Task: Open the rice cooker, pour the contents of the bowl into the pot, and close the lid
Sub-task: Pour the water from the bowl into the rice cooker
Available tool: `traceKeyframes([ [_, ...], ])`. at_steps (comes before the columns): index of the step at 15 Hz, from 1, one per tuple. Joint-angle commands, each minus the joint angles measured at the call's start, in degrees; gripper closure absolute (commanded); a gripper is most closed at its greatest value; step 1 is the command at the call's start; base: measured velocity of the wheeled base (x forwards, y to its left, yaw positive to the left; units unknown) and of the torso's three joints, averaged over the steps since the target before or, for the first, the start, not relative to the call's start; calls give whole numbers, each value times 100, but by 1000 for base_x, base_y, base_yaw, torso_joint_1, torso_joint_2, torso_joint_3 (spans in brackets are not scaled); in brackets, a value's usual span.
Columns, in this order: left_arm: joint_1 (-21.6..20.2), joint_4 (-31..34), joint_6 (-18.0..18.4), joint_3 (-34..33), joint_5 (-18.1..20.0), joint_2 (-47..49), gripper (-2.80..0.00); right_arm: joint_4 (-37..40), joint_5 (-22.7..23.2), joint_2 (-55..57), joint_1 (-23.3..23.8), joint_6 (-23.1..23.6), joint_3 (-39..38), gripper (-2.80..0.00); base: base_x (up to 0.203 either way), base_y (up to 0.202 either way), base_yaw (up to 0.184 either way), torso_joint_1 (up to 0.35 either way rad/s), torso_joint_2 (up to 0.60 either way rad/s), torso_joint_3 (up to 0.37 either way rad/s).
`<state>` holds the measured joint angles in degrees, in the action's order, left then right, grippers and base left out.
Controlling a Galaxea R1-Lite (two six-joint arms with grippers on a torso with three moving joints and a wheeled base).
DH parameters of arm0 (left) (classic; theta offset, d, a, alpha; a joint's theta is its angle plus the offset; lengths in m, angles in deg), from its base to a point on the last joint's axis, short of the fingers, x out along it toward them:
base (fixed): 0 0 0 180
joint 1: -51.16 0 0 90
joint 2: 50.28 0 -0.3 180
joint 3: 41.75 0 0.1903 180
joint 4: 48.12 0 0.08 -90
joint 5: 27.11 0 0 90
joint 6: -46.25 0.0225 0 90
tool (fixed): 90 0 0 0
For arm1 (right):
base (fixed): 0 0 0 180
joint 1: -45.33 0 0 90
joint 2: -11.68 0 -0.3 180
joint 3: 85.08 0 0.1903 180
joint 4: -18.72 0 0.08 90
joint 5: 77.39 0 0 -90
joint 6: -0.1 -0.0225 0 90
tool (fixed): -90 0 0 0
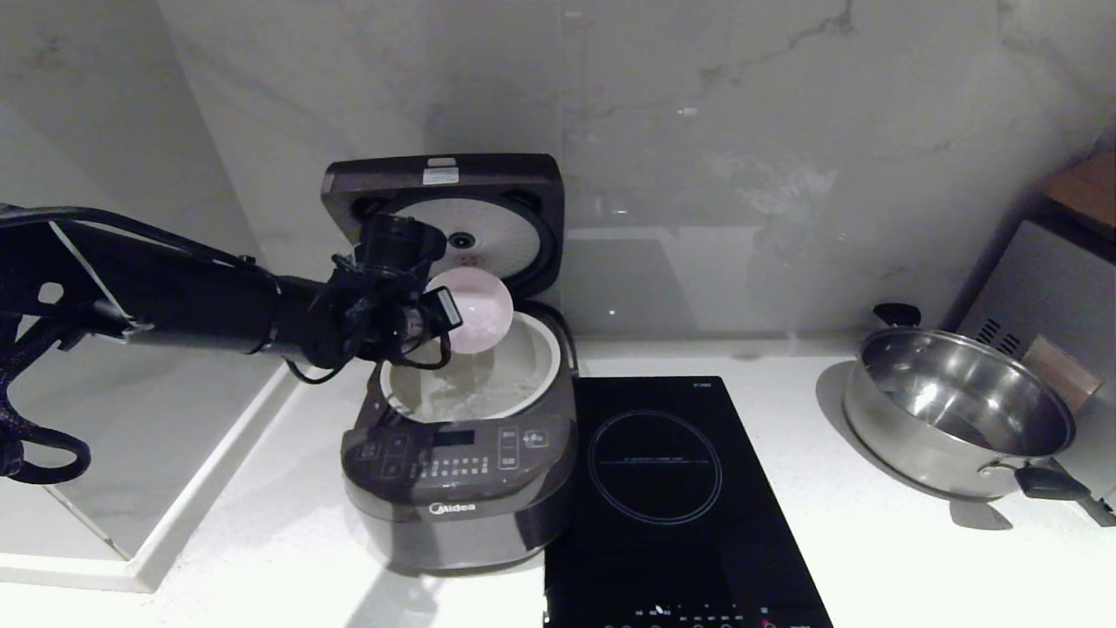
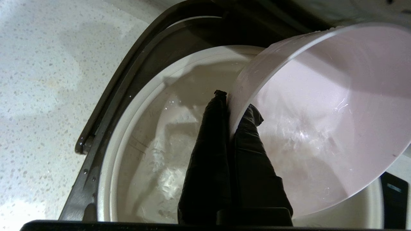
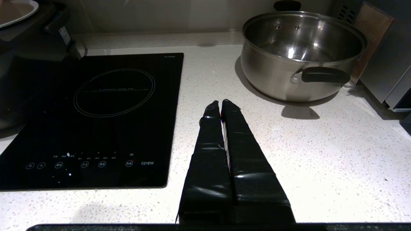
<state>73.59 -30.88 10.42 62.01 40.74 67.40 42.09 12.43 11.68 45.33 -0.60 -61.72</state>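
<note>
The dark grey-brown rice cooker (image 1: 458, 501) stands on the counter with its lid (image 1: 445, 183) raised against the wall, white disc facing me. My left gripper (image 1: 436, 318) is shut on the rim of the pale pink bowl (image 1: 475, 310), which is tipped on its side over the cream-white pot (image 1: 540, 371). In the left wrist view one finger sits outside the bowl (image 2: 321, 122) wall and one inside, gripper (image 2: 234, 102) clamped. Whitish contents (image 2: 170, 183) and water lie in the pot (image 2: 109, 179). The right gripper (image 3: 221, 103) hangs shut and empty over the counter.
A flat black induction hob (image 1: 663, 488) lies right of the cooker. A shiny steel pan (image 1: 955, 410) with black handles stands at the far right by a grey appliance (image 1: 1037, 296). A raised white ledge (image 1: 200, 488) borders the counter on the left.
</note>
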Motion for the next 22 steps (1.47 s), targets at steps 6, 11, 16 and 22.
traceKeyframes([
  [6, 117, -1700, 188, -582, -823, 367, 0, 0, 1, 0, 0, 0, 0, 0, 0, 0, 0, 0, 0, 0],
  [11, 345, -4130, 842, -2126, -1452, 390, 0, 0, 1, 0, 0, 0, 0, 0, 0, 0, 0, 0, 0, 0],
  [16, 524, -8058, 3015, -3379, -1809, 744, 0, 0, 1, 0, 0, 0, 0, 0, 0, 0, 0, 0, 0, 0],
  [22, 721, -8154, 3233, -2861, -2314, 889, 0, 0, 1, 0, 0, 0, 0, 0, 0, 0, 0, 0, 0, 0],
])
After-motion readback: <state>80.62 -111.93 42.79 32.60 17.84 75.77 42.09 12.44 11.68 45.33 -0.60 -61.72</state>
